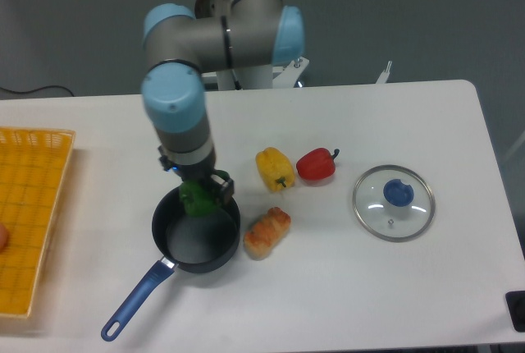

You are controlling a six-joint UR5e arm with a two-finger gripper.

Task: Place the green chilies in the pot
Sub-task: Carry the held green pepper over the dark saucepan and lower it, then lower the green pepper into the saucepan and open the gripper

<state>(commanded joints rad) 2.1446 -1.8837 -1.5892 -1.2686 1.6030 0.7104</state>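
The green chilies (197, 199), a glossy bright-green lumpy pepper, are held between the fingers of my gripper (199, 193), right above the far rim of the pot (179, 256). The pot is a shallow dark saucepan with a grey inside and a long blue handle (133, 303) pointing to the front left. My gripper points straight down from the arm's wrist and is shut on the pepper. The pepper's upper part is hidden by the gripper.
A yellow pepper (275, 168) and a red pepper (317, 164) lie right of the pot. A brown bread-like toy (267, 232) lies against the pot's right side. A glass lid with a blue knob (394, 202) lies further right. A yellow basket (31, 213) stands at the left edge.
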